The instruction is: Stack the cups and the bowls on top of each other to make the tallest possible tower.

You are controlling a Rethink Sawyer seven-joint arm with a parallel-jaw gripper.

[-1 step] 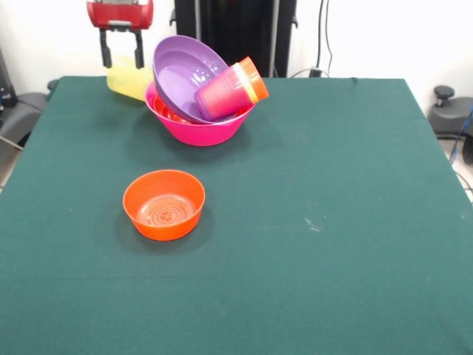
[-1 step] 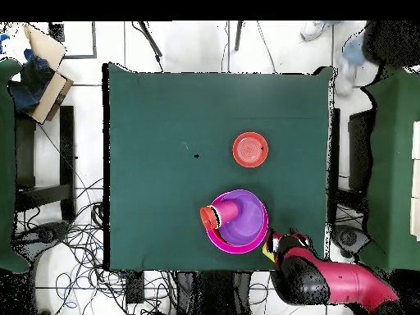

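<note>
Green cloth covers the table [image 1: 332,185] in the front view, where the big pink bowl [image 1: 203,129] sits toward the far edge as the tower's base, an orange bowl [image 1: 164,111] nested in it, the wide purple bowl [image 1: 181,74] tilted on top and a magenta cup [image 1: 222,95] with orange and yellow rims lying sideways against it. A small orange bowl [image 1: 163,204] stands alone, well apart and nearer the camera. My gripper [image 1: 122,53] hangs just beside the pile, jaws apart above a yellow cup [image 1: 131,83]. From overhead, the pile shows near the table's bottom edge, the lone bowl above it, my arm [image 2: 328,283] at the corner.
</note>
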